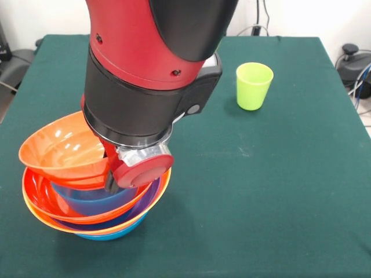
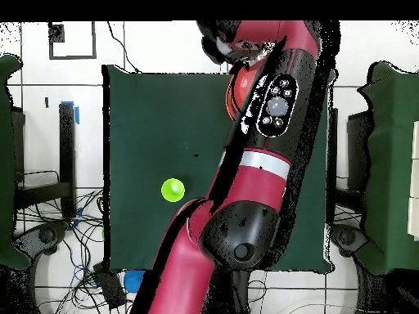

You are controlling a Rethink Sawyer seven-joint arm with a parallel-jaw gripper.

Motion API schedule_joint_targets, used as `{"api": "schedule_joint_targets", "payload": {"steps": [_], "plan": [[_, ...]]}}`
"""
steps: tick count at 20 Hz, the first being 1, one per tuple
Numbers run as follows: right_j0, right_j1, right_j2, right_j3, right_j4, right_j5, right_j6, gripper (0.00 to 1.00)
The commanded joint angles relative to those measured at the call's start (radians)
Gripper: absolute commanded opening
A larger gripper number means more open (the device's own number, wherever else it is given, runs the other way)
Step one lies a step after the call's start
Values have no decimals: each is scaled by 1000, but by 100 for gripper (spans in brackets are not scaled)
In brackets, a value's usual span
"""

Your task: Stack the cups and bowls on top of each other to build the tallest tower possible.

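Your counter is covered in dark green cloth and is mostly bare. The arm comes down over its near left part and blocks much of what lies beneath; from overhead it covers part of the stack.

The tower sits at that near left corner: a blue bowl at the bottom, then wide orange, purple and red-orange rims nested one inside another, with another blue bowl in the middle. The top orange bowl sits tilted, its rim leaning out to the left rather than settled flat.

The claw reaches down at the right edge of that tilted bowl, and you cannot tell from these views whether it is clamped on the rim or apart.

The lime-green cup stands upright, well apart, at the far right.

This looks like the seating of the orange bowl. Your next move probably calls for levelling it, backing off, then fetching the cup.
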Motion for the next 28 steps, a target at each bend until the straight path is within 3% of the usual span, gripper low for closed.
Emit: {"api": "schedule_joint_targets", "payload": {"steps": [1,5,6,13,21,28], "plan": [[-21,-1,-83,-15,45,-78,-306,0],[-25,-4,-108,-16,56,-86,-337,0],[-26,-5,-124,-14,69,-88,-341,100],[-23,-13,-176,-4,79,-61,-308,100],[-41,-12,-262,-4,183,-25,-312,100],[-22,-39,-226,13,177,-17,-290,100]]}}
